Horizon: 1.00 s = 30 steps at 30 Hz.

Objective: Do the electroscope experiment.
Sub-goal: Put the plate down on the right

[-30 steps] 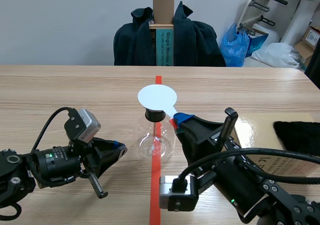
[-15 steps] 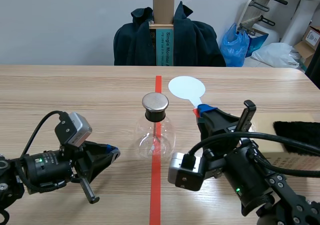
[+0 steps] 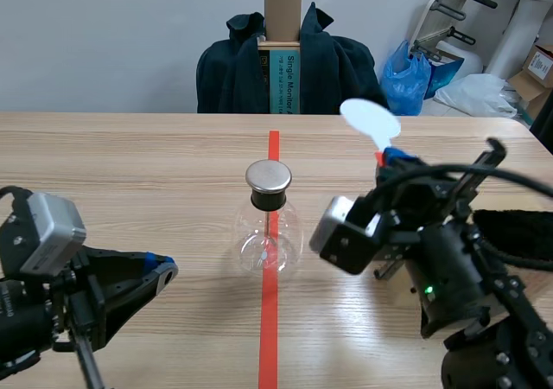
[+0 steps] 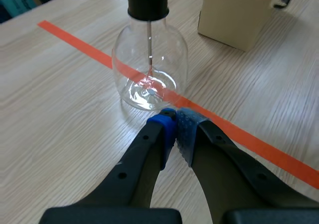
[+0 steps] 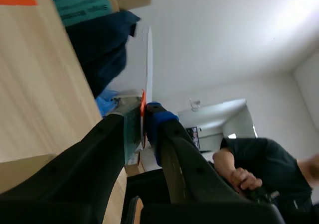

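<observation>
There is one glass flask, one white paddle and two grippers. The flask stands upright on the red tape line about midway between the table's left and right edges, closed by a black stopper with a round metal cap. A thin rod hangs down inside it, and what sits at the rod's lower end is too small to make out. The left gripper lies low toward the near left corner with its pads pressed together on nothing, pointing at the flask and not touching it. The right gripper is raised right of the flask, pinching the paddle's red-marked handle, with the disc standing above the fingers. A tan box sits toward the right edge with a black cloth beside it. The right arm covers most of both. Past the far edge stand a chair draped with a dark jacket, a cardboard box and a blue bag. In the right wrist view, part of a person in a dark top shows beyond the fingers.
</observation>
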Motion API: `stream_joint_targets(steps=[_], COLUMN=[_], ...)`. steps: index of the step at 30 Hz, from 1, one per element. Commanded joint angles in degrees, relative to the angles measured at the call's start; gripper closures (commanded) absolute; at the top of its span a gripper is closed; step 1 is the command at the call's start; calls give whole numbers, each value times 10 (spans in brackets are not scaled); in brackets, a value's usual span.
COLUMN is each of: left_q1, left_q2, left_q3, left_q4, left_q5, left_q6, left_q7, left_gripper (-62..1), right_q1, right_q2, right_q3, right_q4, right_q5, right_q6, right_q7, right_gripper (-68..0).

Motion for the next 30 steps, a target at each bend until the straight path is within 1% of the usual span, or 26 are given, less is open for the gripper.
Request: stream_joint_targets(steps=[1, 4, 5, 6, 7, 8, 11, 13, 14, 17, 19, 21, 22, 25, 27, 28, 30], left_q1=[28, 88, 108, 127, 146, 164, 213, 238, 251, 282, 297, 305, 310, 317, 317, 317, 317], left_q2=[-9, -26, -32, -37, -43, -46, -52, -52, -52, -52, -52, -52, -52, -52, -52, -52, -52], left_q3=[-14, -49, -63, -76, -90, -104, -143, -164, -173, -195, -206, -216, -221, -234, -236, -236, -236], left_q4=[34, 96, 115, 134, 152, 169, 212, 236, 248, 278, 294, 307, 311, 320, 323, 323, 323], left_q5=[-6, -6, -6, -6, -6, -6, -6, -6, -6, -6, -9, -22, -25, -41, -45, -45, -45], left_q6=[10, 23, 24, 24, 25, 25, 28, 33, 36, 51, 57, 65, 67, 67, 67, 67, 67], left_q7=[-2, 6, 7, 7, 8, 8, 7, 13, 21, 37, 40, 51, 53, 65, 69, 70, 70], left_gripper=[-32, -32, -49, -87, -145, -220, -482, -601, -623, -623, -623, -623, -623, -623, -623, -623, -623], right_q1=[-8, -34, -44, -54, -64, -76, -115, -147, -164, -221, -259, -291, -304, -320, -316, -312, -300], right_q2=[7, 18, 22, 24, 27, 29, 34, 41, 44, 54, 57, 57, 57, 55, 46, 40, 29], right_q3=[28, 67, 80, 94, 109, 123, 160, 179, 186, 205, 212, 218, 221, 222, 222, 222, 222], right_q4=[55, 127, 152, 176, 200, 222, 269, 284, 286, 284, 276, 261, 250, 198, 150, 125, 74], right_q5=[12, 31, 37, 41, 47, 52, 52, 50, 47, 31, 12, -11, -21, -43, -53, -58, -66], right_q6=[-9, -9, -9, -9, -9, -8, -5, -5, -5, -5, -5, -13, -22, -35, -37, -43, -69], right_q7=[3, 6, 7, 8, 11, 15, 35, 57, 69, 93, 97, 96, 96, 90, 92, 93, 105], right_gripper=[-7, -7, -7, -7, -6, -6, -6, -6, -6, -6, -7, -7, -6, -6, -7, -7, -7])
